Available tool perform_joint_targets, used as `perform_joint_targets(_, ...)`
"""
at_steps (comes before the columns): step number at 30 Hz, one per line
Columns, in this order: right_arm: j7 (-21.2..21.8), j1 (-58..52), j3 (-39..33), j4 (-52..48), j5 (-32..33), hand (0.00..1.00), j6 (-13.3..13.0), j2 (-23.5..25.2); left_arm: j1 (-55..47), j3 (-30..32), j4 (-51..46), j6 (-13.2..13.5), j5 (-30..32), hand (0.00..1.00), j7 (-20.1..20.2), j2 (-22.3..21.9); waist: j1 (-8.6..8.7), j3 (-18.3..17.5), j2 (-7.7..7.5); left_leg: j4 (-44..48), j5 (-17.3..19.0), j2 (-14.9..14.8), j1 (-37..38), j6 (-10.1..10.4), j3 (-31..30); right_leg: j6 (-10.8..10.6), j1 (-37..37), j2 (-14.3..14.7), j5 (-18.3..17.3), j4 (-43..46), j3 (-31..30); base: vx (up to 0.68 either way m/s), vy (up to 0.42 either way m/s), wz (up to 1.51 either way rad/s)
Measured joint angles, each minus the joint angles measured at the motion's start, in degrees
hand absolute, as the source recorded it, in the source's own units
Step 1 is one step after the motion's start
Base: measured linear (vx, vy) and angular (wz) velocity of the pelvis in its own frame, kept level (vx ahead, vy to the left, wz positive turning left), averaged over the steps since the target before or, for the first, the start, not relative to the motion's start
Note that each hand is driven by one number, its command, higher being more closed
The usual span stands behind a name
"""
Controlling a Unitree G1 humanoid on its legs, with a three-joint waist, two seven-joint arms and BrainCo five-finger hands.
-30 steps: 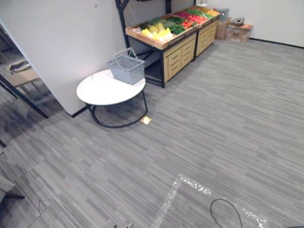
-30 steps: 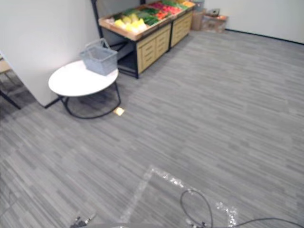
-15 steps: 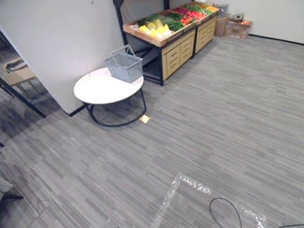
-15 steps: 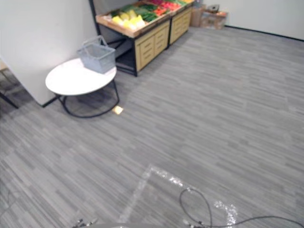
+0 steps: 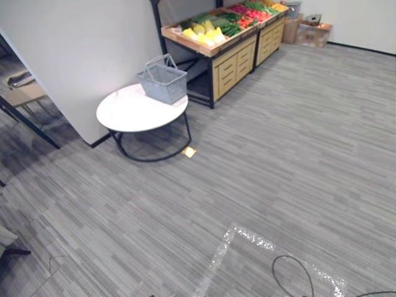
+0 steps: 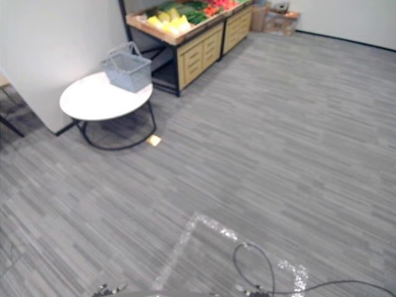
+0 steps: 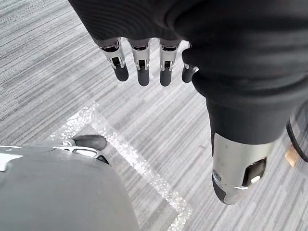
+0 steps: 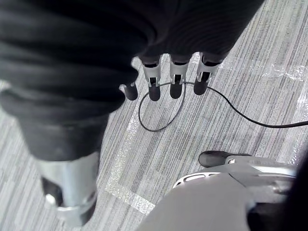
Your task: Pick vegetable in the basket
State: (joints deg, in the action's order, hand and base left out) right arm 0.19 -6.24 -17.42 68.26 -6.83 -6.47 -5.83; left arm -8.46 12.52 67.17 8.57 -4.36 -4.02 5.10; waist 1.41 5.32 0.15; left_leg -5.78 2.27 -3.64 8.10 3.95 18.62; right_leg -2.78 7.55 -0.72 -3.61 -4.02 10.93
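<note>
Grey striped carpet floor stretches across a wide room, with a silvery taped outline stuck to it near the robot. Well away, at the far left, a round white tabletop on a black frame stands against a pale partition wall. A grey wire basket with raised handles sits on the far edge of that tabletop. Just beyond it is a wooden produce stand with drawers, its top piled with yellow, green and red vegetables. A small yellow scrap lies on the floor beside the table, and cardboard boxes sit past the stand's far end. Compared with a second ago the whole scene has shifted a little in both eye views, so the head camera has moved, not the things. That suggests the robot is still on its way and no picking has begun. The left hand and the right hand each hang over bare floor, fingers straight and loosely spread, holding nothing.
</note>
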Motion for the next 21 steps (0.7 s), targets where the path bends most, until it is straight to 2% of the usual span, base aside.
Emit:
perform_joint_targets(1,-0.04,0.28,0.0,0.0,0.0,0.0,0.0,0.0,0.12,0.03,0.01,-0.04,-0.47,0.0,-0.17,0.11,-0.03,0.46,-0.3,0.03,0.03,-0.19,-0.07,0.04,0.35,0.01,-0.2,0.18,-0.01,0.02,-0.33,0.02,-0.019,-0.15)
perform_joint_targets(2,-0.04,0.67,0.02,-0.01,0.0,0.0,-0.01,0.02,0.24,0.27,0.01,-0.16,-1.76,0.0,-0.22,0.12,-0.07,0.74,0.1,0.35,0.1,-0.54,-0.06,0.15,1.03,0.06,-0.4,0.43,-0.04,0.22,-0.73,0.02,-0.03,-0.21)
perform_joint_targets(4,-0.04,1.2,0.58,-0.01,0.01,0.0,-0.02,0.15,0.52,0.43,-0.07,-0.36,-2.21,0.0,-0.24,0.13,-0.04,1.65,-0.74,3.0,1.41,-1.28,-1.51,0.54,1.38,0.65,-1.35,0.66,-0.45,1.31,-1.2,0.03,-0.062,-0.14)
perform_joint_targets(5,-0.02,1.68,0.93,-0.01,0.03,0.0,-0.04,0.3,1.28,0.85,-0.18,-0.35,-2.23,0.0,-0.28,0.67,-0.06,2.86,-0.93,8.97,3.84,-2.46,-3.96,0.94,1.34,1.49,-1.52,0.67,-1.04,2.34,-1.22,0.04,-0.077,-0.01)
perform_joint_targets(6,-0.02,1.7,1.18,0.0,0.04,0.0,-0.05,0.34,1.65,0.89,-0.18,-0.37,-2.23,0.0,-0.36,0.82,-0.1,3.55,-1.22,12.88,4.95,-3.15,-5.44,1.15,1.25,1.84,-1.39,0.69,-1.32,2.58,-1.16,0.01,-0.1,0.07)
perform_joint_targets(7,-0.1,1.56,2.08,0.03,0.12,0.0,-0.05,0.43,1.69,0.96,-1.22,-0.37,-2.25,0.0,-0.55,1.25,-0.18,4.58,-1.76,22.31,6.44,-4.78,-9.48,1.63,1.09,2.84,-1.3,0.61,-2.01,3.14,-0.87,-0.01,-0.093,0.1)
perform_joint_targets(8,-0.13,1.42,2.15,0.03,0.19,0.0,-0.05,0.46,1.69,1.08,-1.61,-0.36,-2.25,0.0,-0.69,1.3,-0.26,4.89,-1.91,27.5,6.61,-5.82,-11.83,1.62,0.97,2.94,-1.15,0.63,-2.38,3.35,-0.68,-0.01,-0.115,0.13)
perform_joint_targets(9,-0.39,1.19,2.1,0.02,0.38,0.0,-0.05,0.26,1.69,1.71,-2.19,-0.36,-2.43,0.0,-0.89,1.07,-0.46,5.79,-1.4,37.17,6.26,-8.12,-15.88,1.14,0.38,3.26,-0.12,1.0,-2.84,3.7,-0.44,0.04,-0.082,0.1)
perform_joint_targets(10,-0.56,1.17,2.05,-0.01,0.6,0.0,-0.03,-0.04,1.7,2.6,-2.33,-0.35,-3.47,0.0,-1.18,0.12,-0.56,6.54,-0.58,43.0,5.43,-9.33,-17.81,0.39,-1.26,3.45,0.91,1.44,-3.36,4.46,-0.35,0.08,-0.043,0.08)
perform_joint_targets(11,-0.99,1.06,2.18,-0.36,0.61,0.0,0.0,-0.07,1.45,3.84,-2.29,-0.36,-4.54,0.0,-1.66,-0.53,-0.95,7.09,-0.39,49.17,4.75,-9.64,-21.08,0.57,-3.67,3.78,1.89,1.46,-4.34,5.28,-0.36,0.13,0.026,0.05)
perform_joint_targets(12,-1.16,1.23,2.18,-0.5,0.64,0.0,0.03,-0.15,1.45,4.1,-2.27,-0.36,-4.56,0.0,-2.15,-1.05,-1.42,7.25,-0.14,51.21,5.93,-8.69,-23.2,0.91,-5.97,4.49,2.57,0.71,-5.79,5.81,-0.32,0.12,0.057,0.05)
perform_joint_targets(15,-1.28,3.14,2.79,-0.59,0.77,0.0,-0.03,-0.62,1.44,3.93,-2.24,-0.31,-6.03,0.0,-2.37,-1.15,-2.03,7.45,-0.51,44.49,6.78,-6.43,-27.06,0.87,-6.35,4.13,2.74,-1.47,-7.14,6.08,-0.41,0.14,0.088,0.03)
perform_joint_targets(16,-1.69,4.29,4.2,-1.31,1.55,0.0,-0.14,-0.5,1.24,3.72,-2.14,-0.31,-6.54,0.0,-2.56,-1.21,-2.43,7.48,-0.48,35.03,5.0,-5.92,-28.16,0.16,-5.58,3.23,2.89,-2.48,-7.89,6.07,-0.55,0.21,0.116,-0.09)
perform_joint_targets(18,-2.23,4.48,5.18,-2.99,2.77,0.0,-0.43,-0.56,0.82,3.8,-2.17,-0.3,-6.58,0.0,-2.78,-1.41,-2.97,7.48,-0.42,23.25,0.84,-5.53,-27.9,0.72,-4.63,1.89,3.75,-3.39,-9.0,5.97,-0.66,0.28,0.159,-0.06)
perform_joint_targets(19,-2.36,4.93,6.12,-3.57,3.19,0.0,-0.85,-0.8,0.37,4.12,-2.17,-0.29,-6.54,0.0,-3.2,-1.79,-3.24,7.42,0.03,14.39,-2.07,-5.59,-27.85,1.16,-4.91,0.69,4.68,-3.47,-10.14,5.87,-1.06,0.35,0.213,-0.13)
perform_joint_targets(20,-2.55,5.7,6.81,-3.93,3.33,0.0,-1.38,-1.07,-0.01,4.83,-2.03,-0.32,-6.52,0.0,-3.64,-2.46,-3.48,7.4,0.79,10.31,-2.87,-6.43,-28.39,1.3,-5.39,-0.98,5.65,-3.32,-11.14,5.98,-1.75,0.38,0.246,-0.24)
perform_joint_targets(21,-2.57,6.09,6.85,-4.06,3.35,0.0,-1.5,-1.09,-0.43,5.28,-1.82,-0.32,-6.52,0.0,-3.81,-2.83,-3.6,7.22,1.16,9.69,-2.87,-7.03,-28.7,1.29,-5.34,-1.69,6.16,-3.36,-11.75,5.99,-2.26,0.48,0.373,-0.45)
